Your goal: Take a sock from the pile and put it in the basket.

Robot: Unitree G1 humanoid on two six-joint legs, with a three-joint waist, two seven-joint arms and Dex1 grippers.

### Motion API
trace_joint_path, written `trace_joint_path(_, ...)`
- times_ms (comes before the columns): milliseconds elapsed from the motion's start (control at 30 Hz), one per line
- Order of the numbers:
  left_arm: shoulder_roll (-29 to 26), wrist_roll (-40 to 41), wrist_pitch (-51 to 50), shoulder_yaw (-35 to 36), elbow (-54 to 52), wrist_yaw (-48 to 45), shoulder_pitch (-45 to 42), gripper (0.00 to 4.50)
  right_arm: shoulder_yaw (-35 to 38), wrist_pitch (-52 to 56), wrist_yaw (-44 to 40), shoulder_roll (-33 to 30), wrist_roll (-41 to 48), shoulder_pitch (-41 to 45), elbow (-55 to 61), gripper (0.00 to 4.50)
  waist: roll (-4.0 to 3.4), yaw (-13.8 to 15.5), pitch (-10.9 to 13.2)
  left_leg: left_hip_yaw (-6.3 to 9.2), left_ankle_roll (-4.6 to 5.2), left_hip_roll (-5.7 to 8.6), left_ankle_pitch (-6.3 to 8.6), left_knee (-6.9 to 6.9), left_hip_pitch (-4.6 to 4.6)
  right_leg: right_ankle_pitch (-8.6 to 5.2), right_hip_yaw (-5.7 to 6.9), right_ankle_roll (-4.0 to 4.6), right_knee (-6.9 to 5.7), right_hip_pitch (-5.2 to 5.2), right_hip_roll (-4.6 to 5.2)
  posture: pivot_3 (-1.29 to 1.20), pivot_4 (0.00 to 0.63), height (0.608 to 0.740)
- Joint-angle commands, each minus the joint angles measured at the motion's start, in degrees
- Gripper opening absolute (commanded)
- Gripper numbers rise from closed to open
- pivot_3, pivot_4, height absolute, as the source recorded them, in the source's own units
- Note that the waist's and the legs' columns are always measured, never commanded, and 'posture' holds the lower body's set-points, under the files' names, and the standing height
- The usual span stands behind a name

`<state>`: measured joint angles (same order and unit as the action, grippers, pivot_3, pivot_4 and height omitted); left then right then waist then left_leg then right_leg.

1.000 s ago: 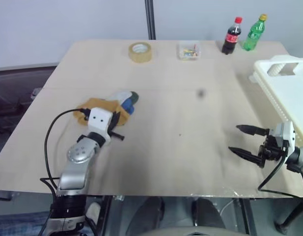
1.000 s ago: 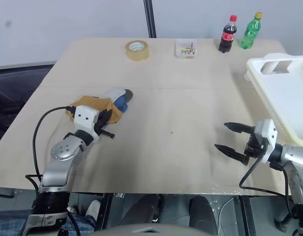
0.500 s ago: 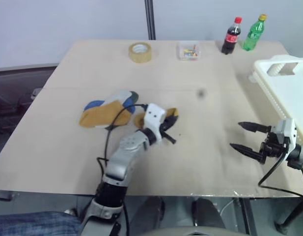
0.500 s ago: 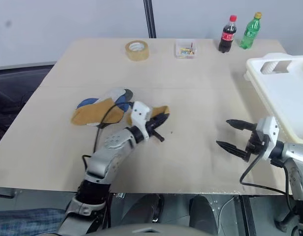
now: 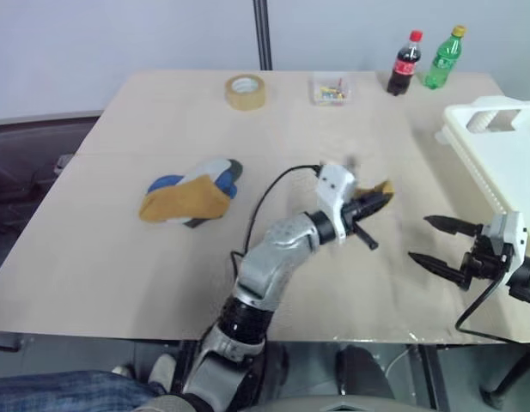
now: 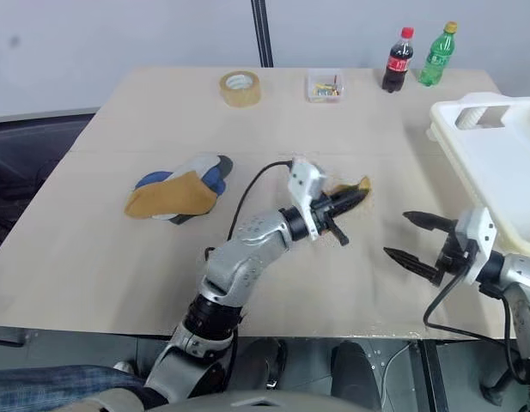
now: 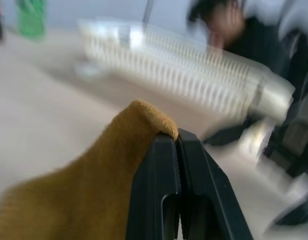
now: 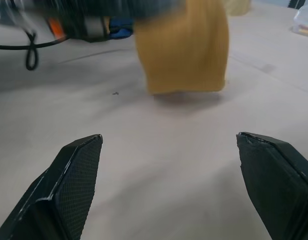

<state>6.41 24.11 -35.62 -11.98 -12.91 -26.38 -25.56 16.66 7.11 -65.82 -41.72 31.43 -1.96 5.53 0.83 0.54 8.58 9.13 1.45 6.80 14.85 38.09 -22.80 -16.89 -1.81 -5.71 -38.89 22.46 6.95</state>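
The left claw (image 6: pixel 350 199) pinches a mustard-yellow sock (image 6: pixel 349 186) above mid-tabletop (image 6: pixel 118 249). At four o'clock, the right claw (image 6: pixel 417 239) stands spread beside the white basket (image 6: pixel 496 163).

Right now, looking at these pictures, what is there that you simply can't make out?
- Basket: cut off by the right edge in both eye views, so its inside is hidden.
- Mustard sock: the shut left gripper covers most of it in the eye views.
- Small clear box: its coloured contents are too small to identify.
- Pile: the overlapping socks cannot be counted.
- Person: motion-blurred in the left wrist view.
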Motion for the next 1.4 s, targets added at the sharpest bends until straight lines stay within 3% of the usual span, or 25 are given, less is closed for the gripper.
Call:
trace_joint_path(33,0.37,9.51,-5.17,11.74,-4.61,5.26,5.40,0.01,0.54,-0.83,0.59,0.31,0.30,0.18,2.11,4.50,-0.02,0.01,-0.01,0.00,0.00,0.00,0.00,0.00,0.01,0.00,0.00,0.00,-0.01,0.00,-0.01,0.00,0.150,0.740)
trace_joint_path(100,-2.25,11.15,-6.34,15.67,-4.10,6.41,8.29,0.01,0.20,-0.79,0.72,0.59,0.28,0.33,2.27,4.50,-0.02,0.02,-0.01,0.01,0.00,-0.02,0.00,0.00,0.04,0.00,-0.01,0.00,-0.02,0.00,-0.04,0.00,0.150,0.740)
trace_joint_path(233,-10.47,6.32,-4.44,18.25,-1.55,7.04,14.17,0.01,-0.46,-0.89,0.63,0.76,0.10,1.13,1.56,4.50,0.03,0.44,0.02,0.00,0.00,0.02,0.00,0.01,0.01,0.00,-0.05,0.00,0.02,0.00,-0.03,0.00,0.150,0.740)
trace_joint_path(300,-10.61,10.05,-4.21,22.58,-2.81,8.00,14.67,0.01,-0.85,-0.91,0.41,0.81,0.09,1.47,1.26,4.50,0.04,0.56,0.02,0.05,0.00,0.03,0.00,0.04,0.00,0.01,-0.01,-0.01,0.02,-0.01,-0.02,0.00,0.150,0.740)
trace_joint_path(500,-11.26,10.25,1.34,28.57,-2.44,10.98,13.24,0.01,-2.05,-1.10,0.68,1.72,-0.53,3.03,0.37,4.50,0.02,0.45,0.01,0.14,-0.01,0.03,0.01,0.11,0.00,0.03,0.09,-0.04,0.04,-0.09,0.01,0.00,0.150,0.740)
trace_joint_path(667,-12.02,6.67,3.22,26.69,0.35,12.86,12.86,0.01,-2.37,-1.22,0.98,2.32,-0.91,3.18,0.24,4.50,0.02,0.33,0.01,0.11,-0.01,0.04,0.01,0.11,0.01,0.03,0.06,-0.04,0.04,-0.10,0.02,0.00,0.150,0.740)
trace_joint_path(933,-14.71,6.08,-4.65,10.93,-2.38,5.41,16.31,0.01,-2.33,-1.23,1.72,2.92,-1.30,3.11,0.82,4.50,0.01,0.28,0.00,0.10,0.01,0.06,0.02,0.11,0.01,0.03,0.04,-0.04,0.04,-0.11,0.03,0.00,0.150,0.740)
trace_joint_path(1400,-10.50,6.41,-7.99,-0.29,0.48,1.42,12.29,0.01,-1.45,-0.23,3.41,2.63,-0.60,0.91,4.03,4.50,-0.05,0.36,-0.03,0.11,0.02,0.05,0.02,0.10,0.03,0.03,0.05,-0.04,0.04,-0.12,0.02,0.00,0.150,0.740)
